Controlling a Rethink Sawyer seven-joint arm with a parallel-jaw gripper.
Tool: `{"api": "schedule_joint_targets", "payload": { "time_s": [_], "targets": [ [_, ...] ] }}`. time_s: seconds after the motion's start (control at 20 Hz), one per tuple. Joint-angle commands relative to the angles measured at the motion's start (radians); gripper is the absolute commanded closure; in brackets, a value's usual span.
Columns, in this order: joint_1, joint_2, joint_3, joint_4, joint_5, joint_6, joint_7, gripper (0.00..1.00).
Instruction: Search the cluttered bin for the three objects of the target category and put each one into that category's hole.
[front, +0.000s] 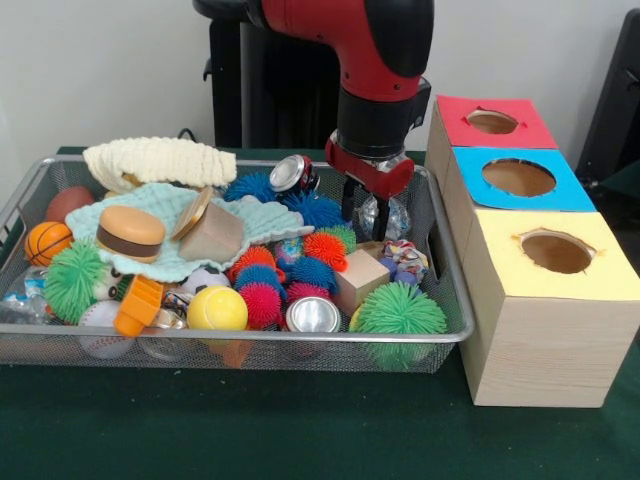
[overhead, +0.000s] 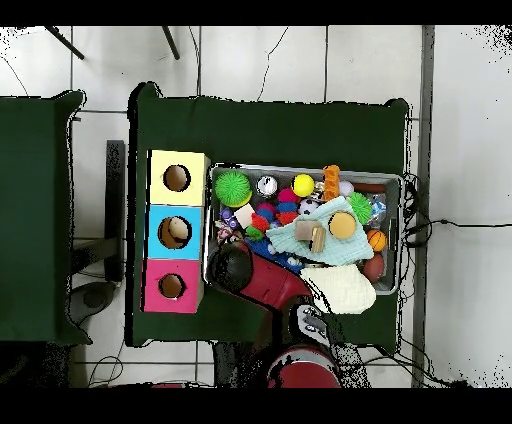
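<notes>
Three holes stood open in the box row beside the bin: yellow (front: 556, 252) nearest the camera, blue (front: 518, 177) behind it, red (front: 491, 121) farthest. Target category could not be read from the scene, so the thing sought was a judgement only. Nearest in the wire bin (front: 250, 345) lay a green spiky ball (front: 399, 309), a silver can (front: 313, 314) end-on, and a yellow ball (front: 217, 309); behind them a wooden block (front: 358, 279), then a cluster of blue and orange spiky balls (front: 312, 247). Farther back the gripper (front: 365, 207) hung low over the bin's box-side far corner, fingers parted and nothing between them, tips down in front of a crinkled clear wrapper (front: 384, 217). Wrapper lay just behind the gripper's fingers; block and spiky balls lay toward the camera from it, a soda can (front: 293, 173) beyond and away from the boxes. Overhead, the arm hid that corner. Likely next move: a short straight descent.
</notes>
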Motion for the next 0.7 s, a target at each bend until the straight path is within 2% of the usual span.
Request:
{"api": "schedule_joint_targets", "payload": {
  "time_s": [0.05, 0.3, 0.4, 0.45, 0.6, 0.7],
  "targets": [
    [-0.011, 0.037, 0.054, -0.073, -0.01, -0.032, 0.112, 0.0],
    [-0.046, 0.034, 0.086, -0.067, -0.031, -0.03, 0.085, 0.0],
    [-0.058, 0.041, 0.085, -0.083, -0.075, -0.042, 0.037, 0.0],
    [-0.078, 0.044, 0.1, -0.086, -0.099, -0.035, 0.023, 1.0],
    [-0.157, 0.052, 0.176, -0.078, -0.164, -0.064, -0.036, 1.0],
    [-0.228, 0.071, 0.24, -0.088, -0.233, -0.076, -0.081, 1.0]
  ]
}}
